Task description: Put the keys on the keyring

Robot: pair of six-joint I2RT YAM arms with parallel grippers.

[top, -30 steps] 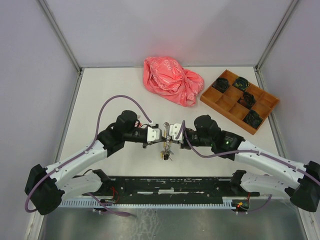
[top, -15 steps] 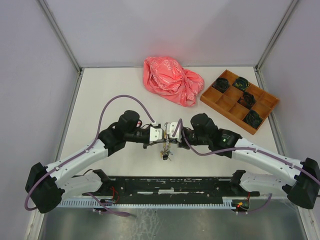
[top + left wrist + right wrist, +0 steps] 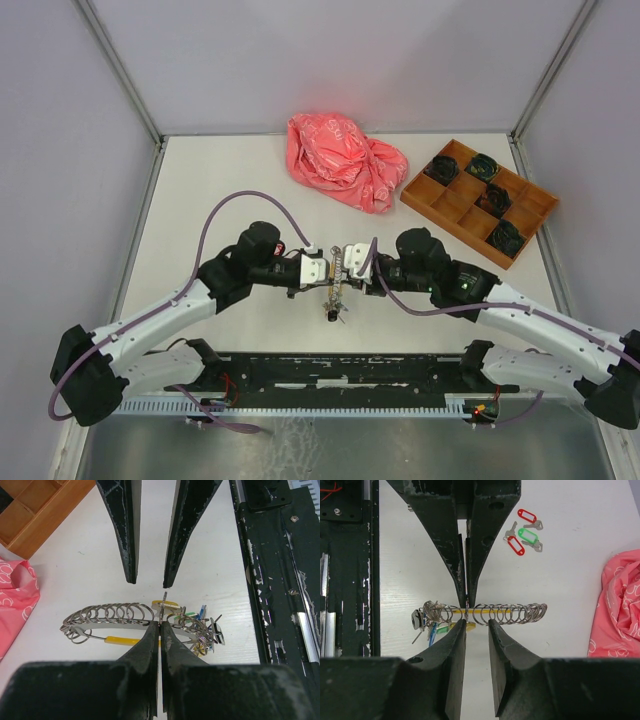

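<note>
The keyring (image 3: 116,626) is a thin silver ring with a yellow stretch, held level above the table. Many small loops (image 3: 515,614) are threaded along it, and a bunch of keys (image 3: 202,630) with blue, green and yellow tags hangs at one end. My left gripper (image 3: 161,623) is shut on the keyring near its middle. My right gripper (image 3: 476,624) is open, its fingertips just short of the ring, facing the left gripper (image 3: 467,600). Three loose keys (image 3: 522,534) with red and green tags lie on the table. In the top view both grippers meet at the ring (image 3: 333,298).
A crumpled pink bag (image 3: 345,160) lies at the back. A wooden compartment tray (image 3: 455,195) holding dark objects stands at the back right. A black rail (image 3: 340,370) runs along the near edge. Grey walls close in the table.
My right arm has drawn back a little to the right, away from the left gripper. The left gripper and the ring have stayed about where they were.
</note>
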